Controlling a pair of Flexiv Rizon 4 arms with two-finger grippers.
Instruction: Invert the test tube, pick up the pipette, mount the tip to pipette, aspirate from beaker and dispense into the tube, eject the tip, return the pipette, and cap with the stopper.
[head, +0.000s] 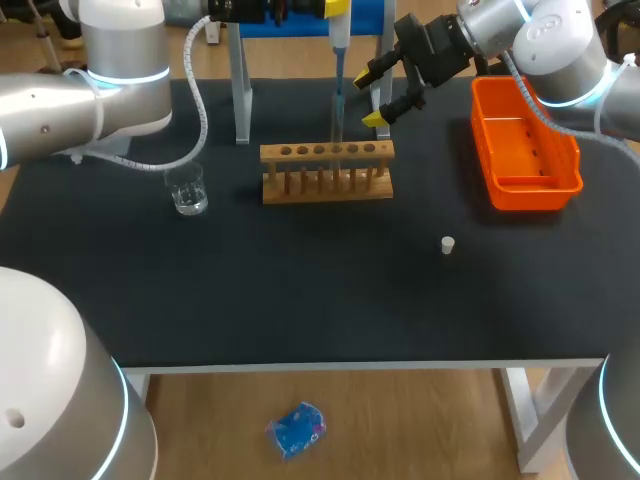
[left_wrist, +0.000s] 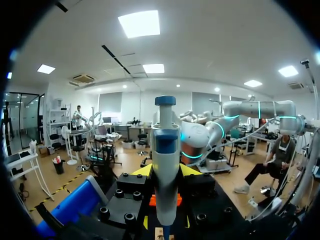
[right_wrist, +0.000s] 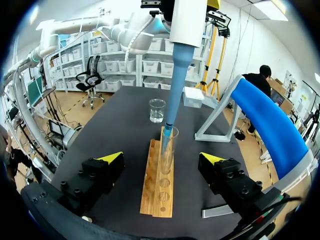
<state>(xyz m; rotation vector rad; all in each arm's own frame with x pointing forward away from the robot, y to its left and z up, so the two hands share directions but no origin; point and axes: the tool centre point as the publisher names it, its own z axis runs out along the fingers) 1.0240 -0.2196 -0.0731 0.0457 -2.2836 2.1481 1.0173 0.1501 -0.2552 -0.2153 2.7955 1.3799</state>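
Observation:
My left gripper (left_wrist: 165, 172) is shut on the white and blue pipette (left_wrist: 165, 150), which it holds upright above the wooden rack (head: 327, 172). The pipette's blue tip (right_wrist: 172, 105) reaches down into the mouth of a clear test tube (right_wrist: 167, 147) standing in the rack (right_wrist: 160, 185). Just right of and behind the rack my right gripper (head: 383, 92) stands open, and in the right wrist view this gripper (right_wrist: 161, 158) straddles the rack's near end without touching it. A glass beaker (head: 188, 190) sits left of the rack. The white stopper (head: 448, 245) lies alone at the front right.
An orange bin (head: 525, 150) sits at the right edge of the table. The blue-topped pipette stand (head: 242, 90) rises behind the rack, with its legs (right_wrist: 220, 120) close to my right gripper. A small white box (right_wrist: 192, 97) sits near the beaker (right_wrist: 156, 110).

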